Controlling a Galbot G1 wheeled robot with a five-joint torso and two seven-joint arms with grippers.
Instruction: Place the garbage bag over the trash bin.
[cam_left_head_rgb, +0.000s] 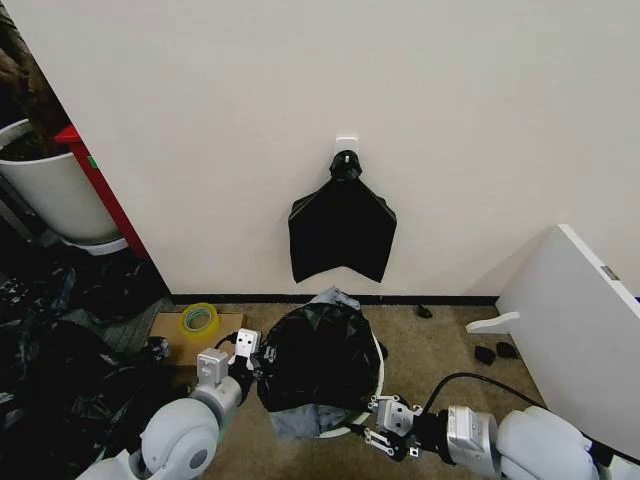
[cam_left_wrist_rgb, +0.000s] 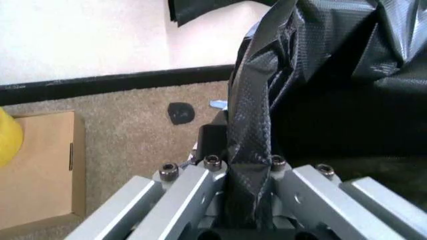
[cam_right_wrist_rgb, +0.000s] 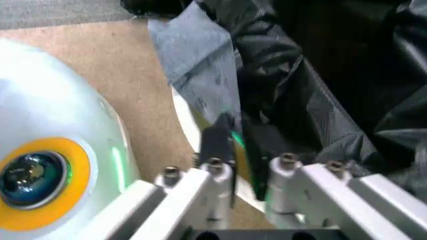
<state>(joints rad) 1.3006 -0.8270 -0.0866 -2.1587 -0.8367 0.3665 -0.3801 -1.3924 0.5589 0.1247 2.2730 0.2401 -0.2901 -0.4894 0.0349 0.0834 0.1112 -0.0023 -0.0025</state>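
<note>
Garbage bag (cam_left_head_rgb: 318, 362) hides most of trash bin (cam_left_head_rgb: 379, 352) (rim peeks right); left gripper (cam_left_head_rgb: 252, 352) clamps bag's left edge; right gripper (cam_left_head_rgb: 383, 423) near-right, by bag's edge.

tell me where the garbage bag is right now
In the head view the garbage bag sits on the carpet below the wall hook, draped over the trash bin, between the left gripper and right gripper.
</note>
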